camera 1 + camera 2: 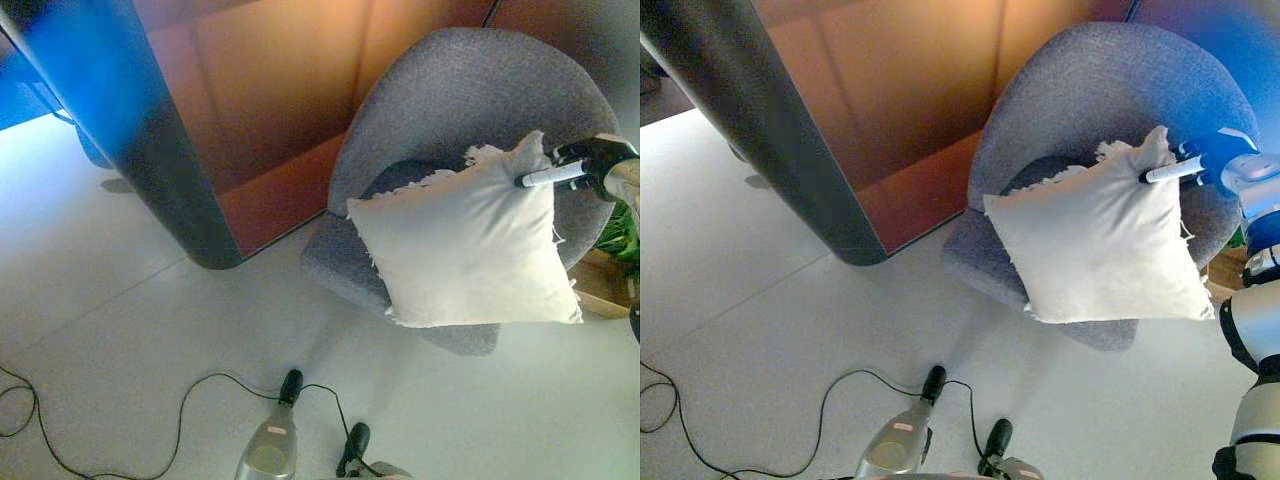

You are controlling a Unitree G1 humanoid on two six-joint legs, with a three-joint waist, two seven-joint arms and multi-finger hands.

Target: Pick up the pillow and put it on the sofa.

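Observation:
A white square pillow (468, 240) with a frayed top edge is over the seat of the grey round-backed sofa chair (470, 90). Its lower edge reaches past the front of the seat, and I cannot tell whether it rests on the seat. My right hand (588, 162) comes in from the right and pinches the pillow's upper right corner, with a dark-tipped white finger (550, 177) lying across the pillow's front. My left hand (290, 385) is out of view, away from the pillow.
A thick dark column (170, 170) stands on the left in front of a brown wall panel (270, 100). A green plant (622, 232) in a wooden box shows at the right edge beside the chair. Pale floor (120, 330) lies in front.

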